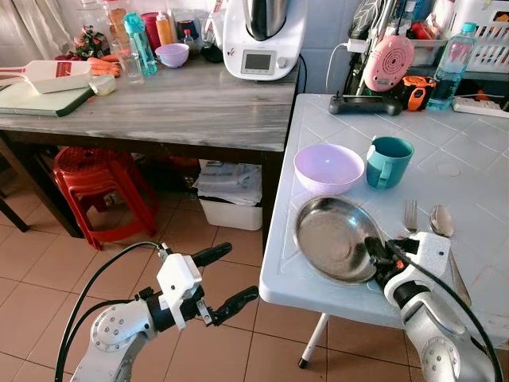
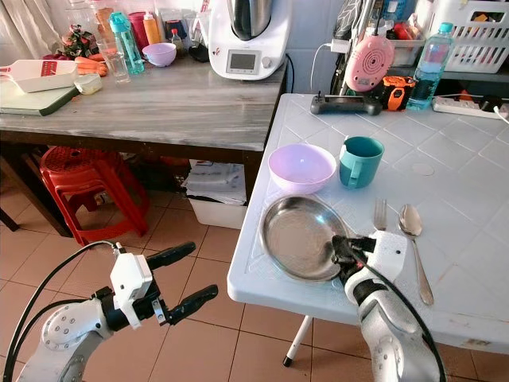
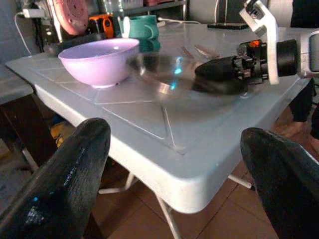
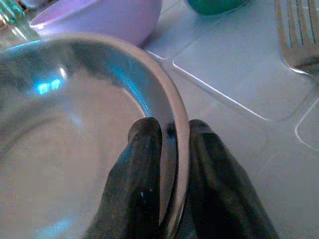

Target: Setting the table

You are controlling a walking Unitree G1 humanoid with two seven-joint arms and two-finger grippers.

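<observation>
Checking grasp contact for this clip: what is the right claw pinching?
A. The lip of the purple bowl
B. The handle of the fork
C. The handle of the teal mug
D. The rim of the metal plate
D. In the right wrist view the right claw has one finger inside and one outside the rim of the metal plate, shut on it.
</observation>
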